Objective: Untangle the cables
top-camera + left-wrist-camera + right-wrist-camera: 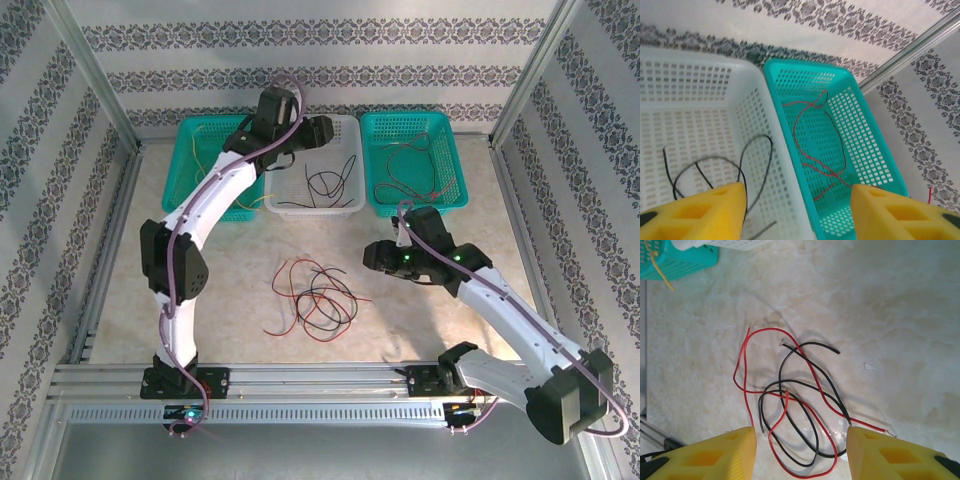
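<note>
Left gripper (797, 210) spread, empty, over black cable (715, 158) in white basket (690, 100). Right gripper (801, 450) spread, empty, red-black tangle (790, 400) under it.

Enclosure: white wall panels (300, 60) banded with grey damask stripes, aluminium corner posts (95, 75), beige marble-effect tabletop (230, 300), slotted aluminium rail (320, 380) along near edge, even diffuse lighting.
</note>
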Controlling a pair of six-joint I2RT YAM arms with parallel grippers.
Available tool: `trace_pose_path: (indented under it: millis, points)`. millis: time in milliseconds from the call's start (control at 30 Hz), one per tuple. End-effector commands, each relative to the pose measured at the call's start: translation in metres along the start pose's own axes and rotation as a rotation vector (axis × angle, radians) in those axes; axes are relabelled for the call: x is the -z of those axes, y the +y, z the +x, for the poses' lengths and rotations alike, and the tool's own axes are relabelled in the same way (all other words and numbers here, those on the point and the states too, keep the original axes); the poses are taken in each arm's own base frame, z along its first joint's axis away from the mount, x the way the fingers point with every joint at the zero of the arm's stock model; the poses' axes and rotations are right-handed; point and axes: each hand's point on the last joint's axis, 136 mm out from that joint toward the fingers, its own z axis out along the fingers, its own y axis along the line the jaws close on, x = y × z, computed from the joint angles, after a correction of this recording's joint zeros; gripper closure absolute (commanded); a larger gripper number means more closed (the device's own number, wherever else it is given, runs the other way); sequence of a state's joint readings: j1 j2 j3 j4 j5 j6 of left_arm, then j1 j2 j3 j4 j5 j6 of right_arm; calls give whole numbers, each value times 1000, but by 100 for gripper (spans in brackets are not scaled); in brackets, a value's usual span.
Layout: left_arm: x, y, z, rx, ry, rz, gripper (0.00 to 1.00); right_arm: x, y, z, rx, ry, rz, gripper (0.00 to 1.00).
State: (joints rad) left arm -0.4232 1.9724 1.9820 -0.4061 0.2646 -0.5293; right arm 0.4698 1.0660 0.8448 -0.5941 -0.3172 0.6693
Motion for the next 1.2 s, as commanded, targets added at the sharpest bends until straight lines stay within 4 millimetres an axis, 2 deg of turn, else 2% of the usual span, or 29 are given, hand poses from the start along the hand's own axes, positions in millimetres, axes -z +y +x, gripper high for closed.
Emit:
trace_pose_path:
  millis: [0,100,200,333,500,567,667,867,1000,1100,1167]
  points:
    - [49,-17,0,17,-13,72,52,-7,10,1,62,26,8,49]
    - [79,-17,29,40,10,114,58,-22,18,9,89,56,3,49]
    - [111,-3,58,51,35,74,62,-42,22,18,103,97,6,50]
    - [149,17,99,97,54,24,63,-67,34,28,145,138,19,52]
    - [167,52,156,193,113,-55,63,-96,47,35,159,199,17,56]
    - [171,58,169,227,127,-67,64,-107,49,38,154,220,22,58]
    - [176,57,175,249,123,-46,64,-122,48,47,151,254,28,58]
    - [189,56,169,212,104,-60,61,-145,30,66,146,321,105,60]
    - [190,53,167,205,102,-53,59,-156,20,67,140,330,142,61]
    - [189,48,162,196,100,-37,59,-160,26,65,141,339,133,79]
    - [187,44,160,193,101,-16,59,-156,32,62,151,330,126,92]
